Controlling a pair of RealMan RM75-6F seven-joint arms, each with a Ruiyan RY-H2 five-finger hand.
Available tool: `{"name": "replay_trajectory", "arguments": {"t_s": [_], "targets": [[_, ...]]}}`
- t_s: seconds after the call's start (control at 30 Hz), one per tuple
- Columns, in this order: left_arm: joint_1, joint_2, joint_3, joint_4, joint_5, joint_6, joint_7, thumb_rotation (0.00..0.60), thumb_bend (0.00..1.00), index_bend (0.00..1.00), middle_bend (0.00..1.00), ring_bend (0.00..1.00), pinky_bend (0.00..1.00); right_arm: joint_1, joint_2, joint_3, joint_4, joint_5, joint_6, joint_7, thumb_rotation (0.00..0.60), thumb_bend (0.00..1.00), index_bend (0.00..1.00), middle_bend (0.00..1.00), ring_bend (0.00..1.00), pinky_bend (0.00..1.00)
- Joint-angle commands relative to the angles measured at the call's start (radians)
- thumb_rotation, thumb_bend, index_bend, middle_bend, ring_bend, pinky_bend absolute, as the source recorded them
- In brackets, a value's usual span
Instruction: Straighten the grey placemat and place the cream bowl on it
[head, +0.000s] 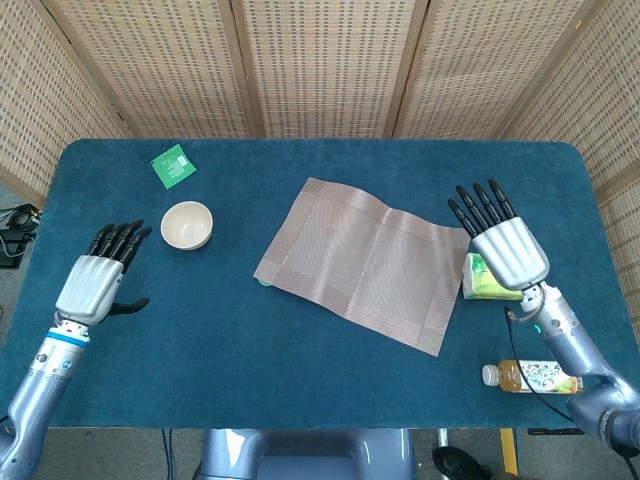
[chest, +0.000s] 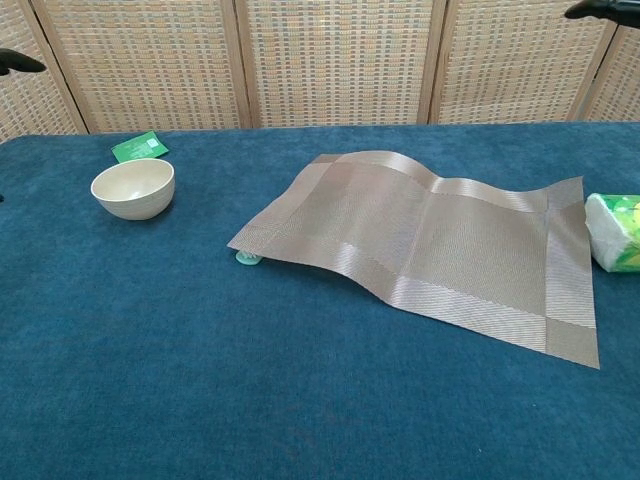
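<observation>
We see a small green object (chest: 247, 259) half hidden under 1 grey placemat (head: 362, 262); 1 cream bowl (head: 187, 224) apart. Left robot hand (head: 95, 283) and right robot hand (head: 503, 245): fingers spread, empty.

Grey placemat (head: 362, 263): woven rectangle with wider-banded border, lying skewed on blue tabletop, not flat, ridge rippling across its far half, near-left corner propped off cloth. Its right edge sits just left of raised, spread-fingered right hand (head: 503, 243), not touching.

Cream bowl (head: 187, 225): small, round, upright, empty, well left of placemat. Sits near left hand (head: 95, 283), beyond its fingertips and slightly right, apart from it.
</observation>
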Motion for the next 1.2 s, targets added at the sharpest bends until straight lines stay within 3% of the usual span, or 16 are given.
{"name": "replay_trajectory", "arguments": {"t_s": [0.03,0.27,0.57,0.63,0.9,1.2], "targets": [[-0.078,-0.072,0.003,0.103,0.070,-0.070,-0.077,0.600,0.00,0.00,0.00,0.00,0.00,-0.129,0.049,-0.022,-0.178,0.082,0.065,0.080,0.600,0.00,0.00,0.00,0.00,0.00],[-0.179,-0.176,0.006,0.250,0.122,-0.160,-0.116,0.600,0.03,0.02,0.00,0.00,0.00,-0.210,0.023,-0.055,-0.256,0.114,0.102,0.139,0.600,0.00,0.00,0.00,0.00,0.00],[-0.294,-0.336,0.012,0.465,0.147,-0.266,-0.135,0.600,0.25,0.14,0.00,0.00,0.00,-0.262,-0.052,-0.083,-0.240,0.080,0.151,0.175,0.600,0.00,0.00,0.00,0.00,0.00],[-0.335,-0.413,0.007,0.571,0.138,-0.306,-0.152,0.600,0.27,0.16,0.00,0.00,0.00,-0.261,-0.077,-0.079,-0.211,0.078,0.141,0.204,0.600,0.00,0.00,0.00,0.00,0.00],[-0.384,-0.541,0.038,0.775,0.161,-0.311,-0.244,0.600,0.27,0.21,0.00,0.00,0.00,-0.268,-0.088,-0.069,-0.178,0.054,0.147,0.230,0.600,0.00,0.00,0.00,0.00,0.00],[-0.411,-0.633,0.057,0.914,0.175,-0.283,-0.339,0.600,0.31,0.23,0.00,0.00,0.00,-0.273,-0.089,-0.063,-0.178,0.043,0.141,0.234,0.600,0.00,0.02,0.00,0.00,0.00]]}}
